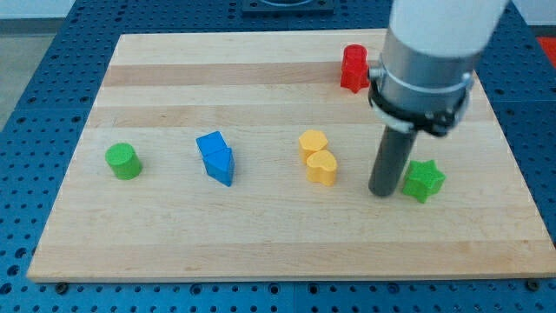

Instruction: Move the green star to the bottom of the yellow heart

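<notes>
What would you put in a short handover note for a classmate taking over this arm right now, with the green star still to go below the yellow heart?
My tip: down at the board, just to the view's left of the green star, close beside it; whether they touch cannot be told.
Yellow heart: near the board's middle, with a second yellow block right above it.
Green star: at the view's right, about level with the heart, not below it.
Done: nothing visible; the star is not yet in place.
Left: probably bring my tip around to the star's right side, then push it left and down until it sits below the heart.
</notes>
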{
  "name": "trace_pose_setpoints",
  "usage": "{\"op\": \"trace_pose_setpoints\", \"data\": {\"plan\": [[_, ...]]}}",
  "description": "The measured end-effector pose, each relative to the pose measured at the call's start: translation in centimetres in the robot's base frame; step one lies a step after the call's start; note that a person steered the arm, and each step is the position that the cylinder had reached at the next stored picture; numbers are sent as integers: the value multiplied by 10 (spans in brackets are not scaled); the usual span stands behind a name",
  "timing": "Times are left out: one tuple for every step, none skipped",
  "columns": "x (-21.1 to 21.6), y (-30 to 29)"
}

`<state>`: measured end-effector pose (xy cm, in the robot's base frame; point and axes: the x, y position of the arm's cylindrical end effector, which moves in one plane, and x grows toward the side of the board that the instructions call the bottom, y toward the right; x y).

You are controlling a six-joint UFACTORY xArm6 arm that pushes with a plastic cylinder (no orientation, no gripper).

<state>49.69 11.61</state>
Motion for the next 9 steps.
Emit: {"op": "trace_pose_setpoints", "data": {"plan": [[-53,26],[-58,73],[-18,127],[1,117],[17,83],[14,65],[12,56],[17,35],[33,6]]}}
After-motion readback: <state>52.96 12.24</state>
